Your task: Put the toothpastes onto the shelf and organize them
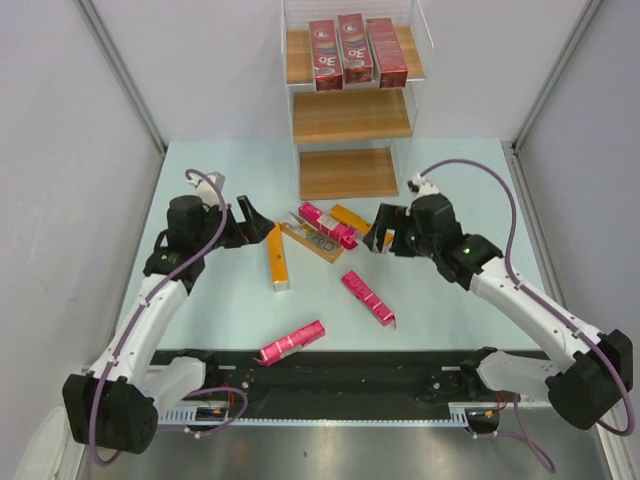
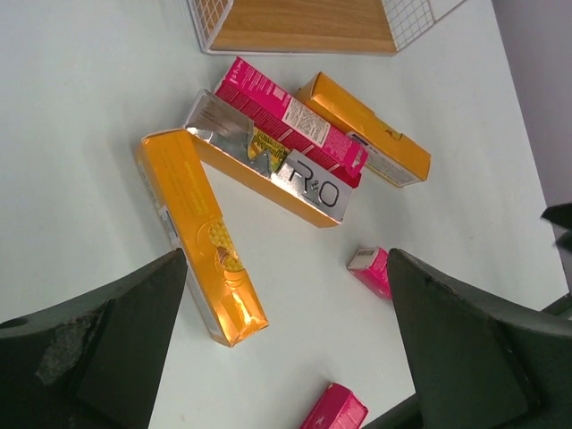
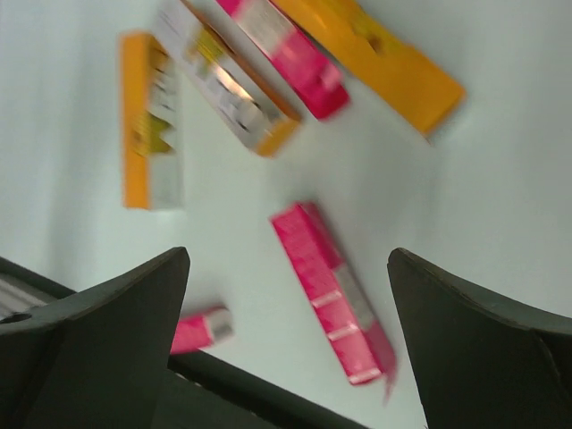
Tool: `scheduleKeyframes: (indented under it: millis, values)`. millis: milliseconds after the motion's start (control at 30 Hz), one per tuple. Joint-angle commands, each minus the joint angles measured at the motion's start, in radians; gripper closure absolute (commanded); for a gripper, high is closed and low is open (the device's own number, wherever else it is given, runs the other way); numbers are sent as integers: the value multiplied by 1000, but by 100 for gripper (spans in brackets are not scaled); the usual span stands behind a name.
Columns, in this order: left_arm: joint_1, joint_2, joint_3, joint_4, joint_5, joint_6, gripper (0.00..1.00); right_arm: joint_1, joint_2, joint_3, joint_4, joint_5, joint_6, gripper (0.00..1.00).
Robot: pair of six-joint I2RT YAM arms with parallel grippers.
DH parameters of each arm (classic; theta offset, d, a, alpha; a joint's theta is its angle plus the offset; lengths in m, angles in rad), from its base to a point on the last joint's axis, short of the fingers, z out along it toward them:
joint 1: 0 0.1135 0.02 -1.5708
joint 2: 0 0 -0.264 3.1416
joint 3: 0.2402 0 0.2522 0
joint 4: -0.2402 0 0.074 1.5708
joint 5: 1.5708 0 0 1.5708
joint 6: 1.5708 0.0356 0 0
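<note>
On top tier of shelf (image 1: 350,118): 3 dark red cartons (image 1: 350,50) lying flat. 6 toothpastes (image 1: 320,235) lie loose on table (image 1: 200,180), just in front of shelf. Jaws wide apart, holding nothing: left gripper (image 1: 256,222), right gripper (image 1: 380,228), both near shelf foot. Step, as I judge: selecting next carton. Next move needs lowering over orange carton (image 1: 278,260) and closing across its narrow sides.
</note>
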Motion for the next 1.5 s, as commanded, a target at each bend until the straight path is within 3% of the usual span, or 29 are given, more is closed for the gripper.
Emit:
scheduleKeyframes:
  millis: [0,200,367,700,1033,1267,1367,1400,1467]
  values:
    - [-45,12,3,-25,-87,-3,0,20,-26,-100,-48,80,-23,0]
    - [-154,112,73,-93,-309,-1,1,77,-31,-127,-35,124,-14,0]
    - [-177,261,125,-93,-377,-13,0,83,-49,-127,0,114,-36,1]
    - [-193,598,311,-143,-432,-18,1,75,-69,-127,8,74,-36,0]
    - [-215,845,402,-189,-479,-15,12,67,-58,-125,27,33,-29,0]
    - [-216,888,386,-157,-456,-12,35,67,-40,-127,40,-3,-25,0]
    - [-216,868,378,-154,-459,-7,51,69,-41,-127,41,-4,-22,0]
    - [-216,847,375,-154,-462,-7,61,69,-43,-127,40,-4,-20,0]
    - [-216,827,366,-149,-462,-7,68,67,-41,-125,43,-4,-17,0]
